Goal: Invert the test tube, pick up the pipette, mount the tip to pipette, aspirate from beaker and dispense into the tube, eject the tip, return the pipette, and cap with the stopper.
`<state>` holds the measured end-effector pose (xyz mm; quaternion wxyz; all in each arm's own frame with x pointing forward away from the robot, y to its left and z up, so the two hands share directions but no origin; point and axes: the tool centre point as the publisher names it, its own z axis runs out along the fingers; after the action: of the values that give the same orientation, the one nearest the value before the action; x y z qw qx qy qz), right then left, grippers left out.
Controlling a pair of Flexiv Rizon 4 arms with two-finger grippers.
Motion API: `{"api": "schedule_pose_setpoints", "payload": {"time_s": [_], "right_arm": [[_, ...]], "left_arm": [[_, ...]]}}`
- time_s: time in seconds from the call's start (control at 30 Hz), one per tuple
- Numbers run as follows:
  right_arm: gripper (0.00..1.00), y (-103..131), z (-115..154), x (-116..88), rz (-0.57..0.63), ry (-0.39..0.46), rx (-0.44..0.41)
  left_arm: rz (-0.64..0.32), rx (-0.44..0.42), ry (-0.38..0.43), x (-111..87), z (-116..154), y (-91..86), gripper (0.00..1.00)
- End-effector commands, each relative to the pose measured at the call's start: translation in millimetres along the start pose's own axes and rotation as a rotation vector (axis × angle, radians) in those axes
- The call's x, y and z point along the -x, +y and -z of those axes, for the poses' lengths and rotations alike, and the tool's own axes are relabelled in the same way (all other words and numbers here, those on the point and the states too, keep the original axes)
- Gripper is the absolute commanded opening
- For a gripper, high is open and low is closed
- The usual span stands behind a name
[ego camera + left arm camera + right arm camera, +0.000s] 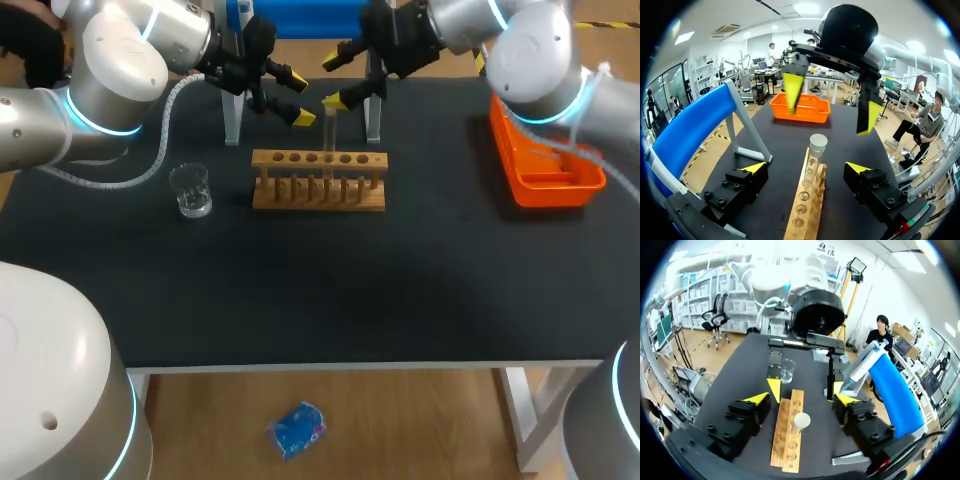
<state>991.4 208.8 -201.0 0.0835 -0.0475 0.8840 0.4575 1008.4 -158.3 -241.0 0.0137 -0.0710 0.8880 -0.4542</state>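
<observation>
Test tube [329, 135] stands upright in the wooden rack [318, 196], between the spread fingers of both the left gripper [283, 96] and right gripper [336, 82], neither touching it. The inverting step has not begun; closing squarely on the glass comes next.

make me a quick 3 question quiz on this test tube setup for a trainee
1. True or false: the test tube stands in the wooden rack.
2. Where is the beaker? A) in the orange bin B) on the table beside the rack, on the left arm's side C) in the right hand
3. Fill in: both the left hand and the right hand are ____, holding nothing.

Key: 1 true; 2 B; 3 open
</observation>
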Motion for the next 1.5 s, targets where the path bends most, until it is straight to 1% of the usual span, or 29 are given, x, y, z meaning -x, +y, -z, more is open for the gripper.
{"api": "schedule_pose_setpoints", "payload": {"time_s": [0.03,0.2,0.23,0.3,0.37,0.4,0.77,0.8,0.83,0.87,1.0,1.33,1.5], "right_arm": [[0.0,-5,1,-4,0.011,0.002,0.191],[0.0,-2,5,-1,0.017,-0.001,0.3],[0.0,-1,6,0,0.016,-0.002,0.304],[0.0,1,8,1,0.015,0.004,0.382],[0.0,5,9,3,0.019,0.015,0.422],[0.0,7,10,3,0.032,0.01,0.403],[0.0,7,10,3,0.032,0.01,0.403],[0.0,6,9,3,0.015,0.028,0.429],[0.0,6,8,3,0.009,0.036,0.438],[0.0,5,7,2,-0.015,0.057,0.473],[0.0,4,4,2,-0.056,0.107,0.525],[0.0,3,-1,7,-0.096,0.144,0.548],[0.0,2,-7,8,-0.131,0.177,0.562]], "left_arm": [[0.001,0.005,0.005,1.3,1,-0.7,1.0],[0.001,0.005,0.005,1.3,1,-0.7,1.0],[0.001,0.005,0.005,1.3,1,-0.7,1.0],[0.001,0.005,0.005,1.3,1,-0.7,1.0],[0.001,0.005,0.005,1.3,1,-0.7,1.0],[0.001,0.005,0.005,1.3,1,-0.7,1.0],[0.001,0.005,0.005,1.3,1,-0.7,1.0],[0.001,0.005,0.005,1.3,1,-0.7,1.0],[0.001,0.005,0.005,1.3,1,-0.7,1.0],[0.001,0.005,0.005,1.3,1,-0.7,1.0],[0.001,0.005,0.005,1.3,1,-0.7,1.0],[0.001,0.005,0.005,1.3,1,-0.7,1.0],[0.001,0.005,0.005,1.3,1,-0.7,1.0]]}}
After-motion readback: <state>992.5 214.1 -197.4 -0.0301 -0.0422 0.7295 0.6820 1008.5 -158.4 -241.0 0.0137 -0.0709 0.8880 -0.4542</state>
